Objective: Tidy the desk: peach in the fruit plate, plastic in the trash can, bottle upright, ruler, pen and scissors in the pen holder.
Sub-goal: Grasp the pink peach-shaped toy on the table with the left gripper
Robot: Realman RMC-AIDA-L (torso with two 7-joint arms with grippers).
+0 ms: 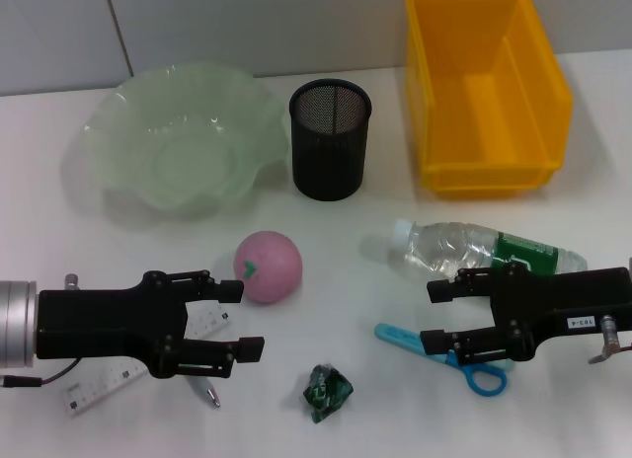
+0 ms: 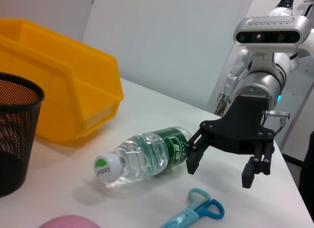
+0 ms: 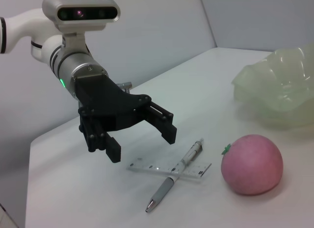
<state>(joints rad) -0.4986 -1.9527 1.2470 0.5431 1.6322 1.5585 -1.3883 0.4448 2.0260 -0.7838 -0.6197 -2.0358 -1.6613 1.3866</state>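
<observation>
Left gripper [image 1: 233,320] hovers jaws apart over ruler [image 1: 104,382] and pen [image 1: 208,392], just beside peach [image 1: 268,267]; right gripper [image 1: 435,315], also apart, hangs by lying bottle [image 1: 474,250] and scissors [image 1: 456,352]; nothing looks sorted yet, so next likely a descent onto peach for fruit plate [image 1: 118,122].

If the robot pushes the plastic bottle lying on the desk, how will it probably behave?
The clear plastic water bottle with green label lies on its side, so it will probably roll. It appears full of water, so likely rather heavy. Its smooth, thin wall may be slippery and may dent slightly under the open right tool beside it.
</observation>
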